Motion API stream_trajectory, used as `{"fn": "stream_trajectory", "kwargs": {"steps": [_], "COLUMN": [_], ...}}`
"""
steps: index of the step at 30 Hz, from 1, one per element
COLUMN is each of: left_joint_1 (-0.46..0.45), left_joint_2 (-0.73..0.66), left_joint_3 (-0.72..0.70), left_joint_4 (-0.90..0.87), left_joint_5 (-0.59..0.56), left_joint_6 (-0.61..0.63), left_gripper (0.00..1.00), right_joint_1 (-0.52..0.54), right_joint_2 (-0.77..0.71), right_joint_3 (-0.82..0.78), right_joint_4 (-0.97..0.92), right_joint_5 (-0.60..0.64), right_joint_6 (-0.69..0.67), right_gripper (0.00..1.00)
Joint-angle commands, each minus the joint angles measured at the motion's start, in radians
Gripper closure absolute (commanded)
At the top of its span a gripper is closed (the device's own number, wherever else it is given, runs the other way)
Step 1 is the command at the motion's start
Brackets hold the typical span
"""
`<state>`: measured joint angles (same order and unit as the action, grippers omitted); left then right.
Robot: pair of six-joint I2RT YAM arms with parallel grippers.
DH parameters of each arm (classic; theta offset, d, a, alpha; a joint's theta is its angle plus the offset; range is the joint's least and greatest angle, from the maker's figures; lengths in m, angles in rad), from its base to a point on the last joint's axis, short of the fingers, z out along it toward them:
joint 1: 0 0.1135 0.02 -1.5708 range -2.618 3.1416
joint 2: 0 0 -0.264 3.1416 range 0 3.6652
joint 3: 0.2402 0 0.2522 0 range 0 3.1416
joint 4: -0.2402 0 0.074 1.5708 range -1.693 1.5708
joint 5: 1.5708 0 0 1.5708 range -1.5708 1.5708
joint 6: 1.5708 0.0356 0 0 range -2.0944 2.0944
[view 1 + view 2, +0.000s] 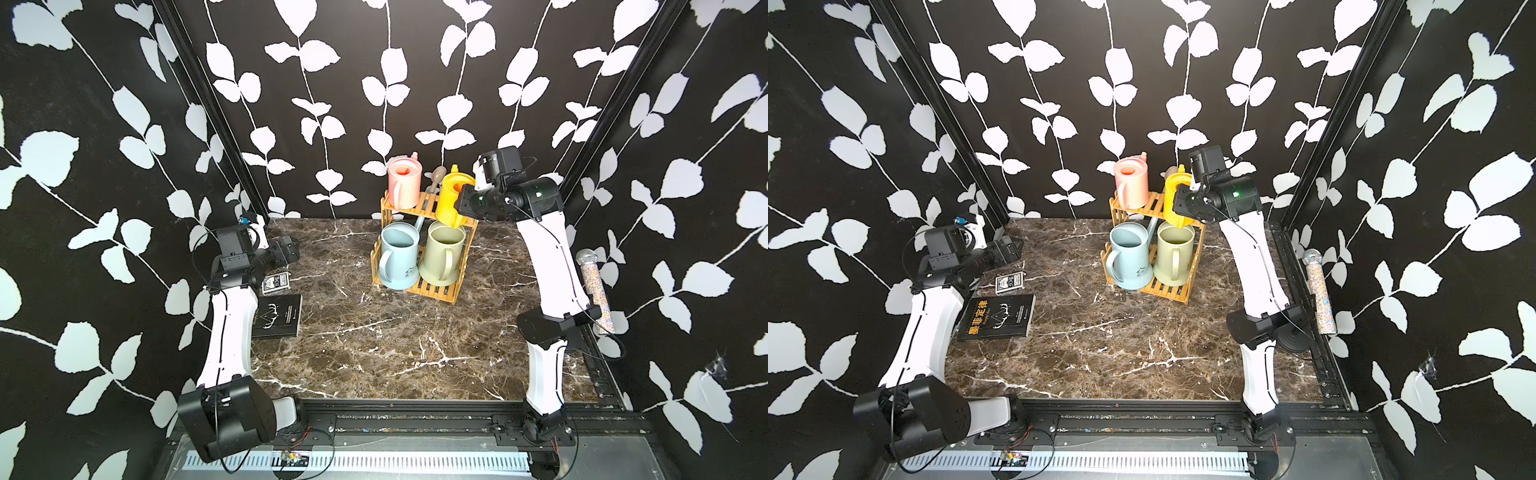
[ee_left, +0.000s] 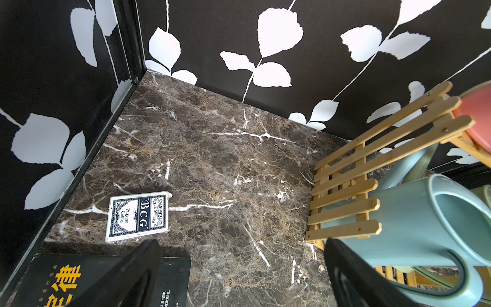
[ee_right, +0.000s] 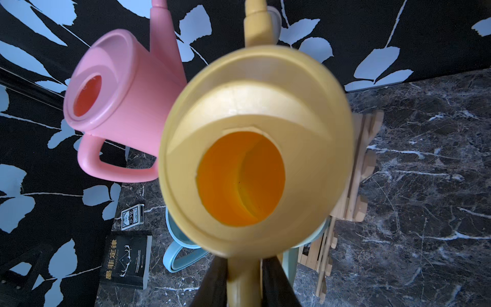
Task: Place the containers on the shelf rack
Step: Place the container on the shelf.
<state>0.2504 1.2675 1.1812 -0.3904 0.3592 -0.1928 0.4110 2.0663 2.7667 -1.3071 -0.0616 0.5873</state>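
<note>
Now right end effector (image 3: 244,263) pinches yellow can (image 3: 252,87) handle, left end effector (image 2: 240,243) spread.

Top pair: both looking steeply down from the front edge, sharing the whole table (image 1: 374,353). Left wrist: viewing the shelf rack (image 2: 345,210) from nine o'clock. Right wrist: peering close above the yellow can (image 3: 239,87).

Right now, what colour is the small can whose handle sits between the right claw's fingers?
The can is yellow, orange inside; clearest in the right wrist view.
</note>
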Motion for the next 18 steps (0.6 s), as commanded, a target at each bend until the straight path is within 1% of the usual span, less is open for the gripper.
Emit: {"fn": "stream_trajectory", "kwargs": {"steps": [1, 10, 18], "left_joint_1": [0.010, 0.011, 0.016], "left_joint_2": [-0.005, -0.003, -0.010], "left_joint_3": [-0.016, -0.020, -0.027], "left_joint_4": [0.021, 0.025, 0.027], "left_joint_5": [0.012, 0.012, 0.011], "left_joint_6": [-0.007, -0.008, -0.006], "left_gripper": [0.01, 0.02, 0.02], "right_joint_1": [-0.006, -0.008, -0.004], "right_joint_2": [0.019, 0.041, 0.044], "right_joint_3": [-0.005, -0.029, -0.078], "right_joint_4": [0.034, 0.068, 0.218], "right_joint_5": [0.018, 0.048, 0.040], "right_joint_6": [-0.020, -0.022, 0.051], "right_gripper": [0.73, 0.73, 0.73]}}
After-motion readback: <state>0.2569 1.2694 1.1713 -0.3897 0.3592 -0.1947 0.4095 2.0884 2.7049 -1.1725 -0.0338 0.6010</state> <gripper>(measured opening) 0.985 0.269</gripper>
